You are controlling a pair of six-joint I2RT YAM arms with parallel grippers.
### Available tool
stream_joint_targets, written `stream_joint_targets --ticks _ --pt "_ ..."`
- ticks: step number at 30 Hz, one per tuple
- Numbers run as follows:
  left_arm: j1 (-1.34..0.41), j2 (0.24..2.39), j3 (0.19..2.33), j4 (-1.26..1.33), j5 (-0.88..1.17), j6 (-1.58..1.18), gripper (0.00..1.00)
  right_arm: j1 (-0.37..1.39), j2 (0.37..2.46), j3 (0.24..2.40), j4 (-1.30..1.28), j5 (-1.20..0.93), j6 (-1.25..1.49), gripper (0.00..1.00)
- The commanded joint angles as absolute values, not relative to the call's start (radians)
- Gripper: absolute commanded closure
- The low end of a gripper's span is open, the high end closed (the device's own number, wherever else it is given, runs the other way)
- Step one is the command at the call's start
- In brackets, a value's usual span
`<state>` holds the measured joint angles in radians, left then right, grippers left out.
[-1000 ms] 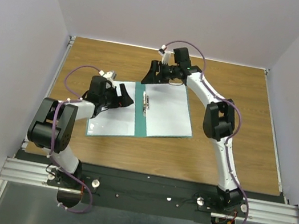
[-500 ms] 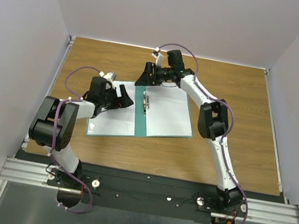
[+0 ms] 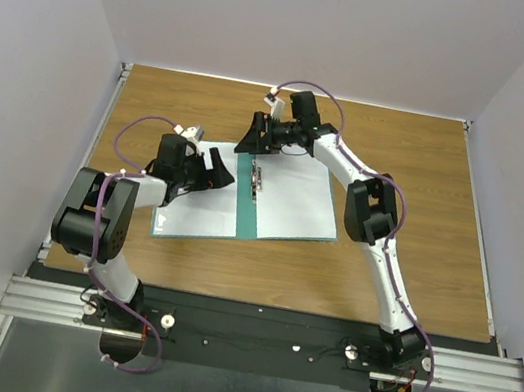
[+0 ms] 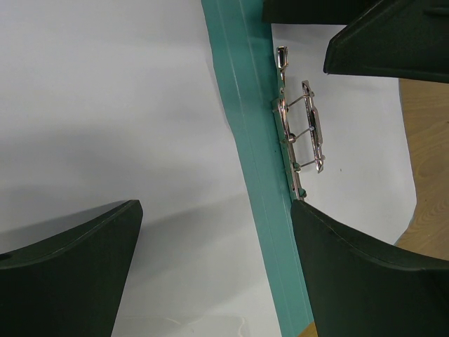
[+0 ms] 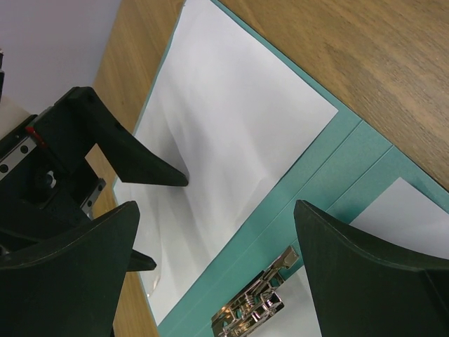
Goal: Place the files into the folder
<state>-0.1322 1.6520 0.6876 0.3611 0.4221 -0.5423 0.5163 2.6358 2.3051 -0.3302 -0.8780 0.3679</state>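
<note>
A thin teal-green rectangular file folder (image 3: 249, 212) lies open and flat near the middle of a brown wood-grain table (image 3: 417, 183). A plain white paper sheet covers each half: the left sheet (image 3: 194, 209) lies on the left cover and the right sheet (image 3: 297, 197) on the right cover, with the green spine bare between them. A small silver metal clip (image 4: 302, 133) sits just beside the spine on the right sheet's side, toward the far end.

The left gripper (image 3: 223, 169) hangs low over the far part of the left sheet, its two black fingers (image 4: 70, 270) spread wide with nothing between them. One fingertip seems to rest on the paper, though the right wrist view does not settle it. The right gripper (image 3: 256, 141) hovers at the far end of the spine, just beyond the metal clip, its fingers (image 5: 66, 274) likewise parted and empty. The two grippers are near each other but apart.
</note>
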Motion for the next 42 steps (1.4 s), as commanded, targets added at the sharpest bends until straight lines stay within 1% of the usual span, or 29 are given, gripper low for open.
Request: stream_joint_targets --ticks 1,21,42 --pt "-0.127 1.674 0.681 0.339 0.431 -0.537 0.03 0.525 2.669 2.326 -0.307 -0.896 0.382 0.0" --pt "-0.127 1.674 0.68 0.341 0.428 -0.54 0.03 0.525 2.672 2.278 -0.304 -0.914 0.393 0.0" --pt "-0.127 1.681 0.68 0.344 0.422 -0.545 0.03 0.537 2.579 2.191 -0.301 -0.974 0.353 0.01"
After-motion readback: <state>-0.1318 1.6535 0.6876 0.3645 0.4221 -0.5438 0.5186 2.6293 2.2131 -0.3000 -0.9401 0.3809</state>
